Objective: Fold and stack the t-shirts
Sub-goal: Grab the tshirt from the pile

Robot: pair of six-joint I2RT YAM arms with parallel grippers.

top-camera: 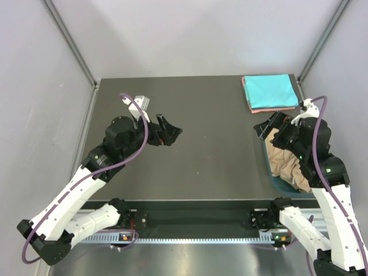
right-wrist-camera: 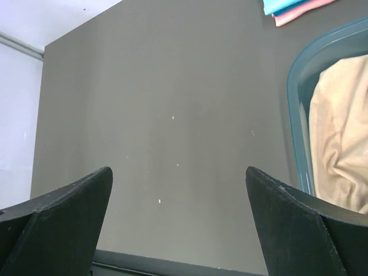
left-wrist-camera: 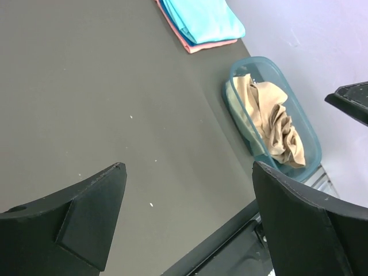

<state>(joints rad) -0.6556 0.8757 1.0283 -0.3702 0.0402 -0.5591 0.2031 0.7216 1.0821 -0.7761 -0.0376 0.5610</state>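
Toward the 4 o'clock edge of the dark surface (top-camera: 213, 149), the tan t-shirt (top-camera: 290, 164) lay crumpled in a teal tub (right-wrist-camera: 294, 109), heaped in loose ridges and creases that filled most of the basin. Up at 1 o'clock the turquoise t-shirt (top-camera: 270, 90) sat folded into a flat rectangle on top of a blue t-shirt and the salmon-pink t-shirt (right-wrist-camera: 303, 12), whose edge showed as a thin strip along two sides of the stack.

The right tool (top-camera: 267, 125) stood at about 3 o'clock, near the tub's far end, its jaws spread wide and gripping nothing. Its own camera showed only bare surface between the fingers, with the tub off to the 3 o'clock side. The left tool (top-camera: 168, 127) hung at about 9 o'clock, well apart from all the cloth, likewise released and empty.

The tan shirt looked like light, matte, limp cotton. It would probably sag and trail from any single pinch and hold no shape until spread flat. A raised ridge near the top of the heap seemed the sensible place to take hold, since a pinch there could gather cloth without the fingers striking the tub's rigid, smooth, rounded plastic wall. Collar, hem and sleeve could not be told apart in the bundle, so finding two corners would likely have to wait until it lay on the faintly speckled surface. The folded stack looked soft too, and apt to slide if nudged.
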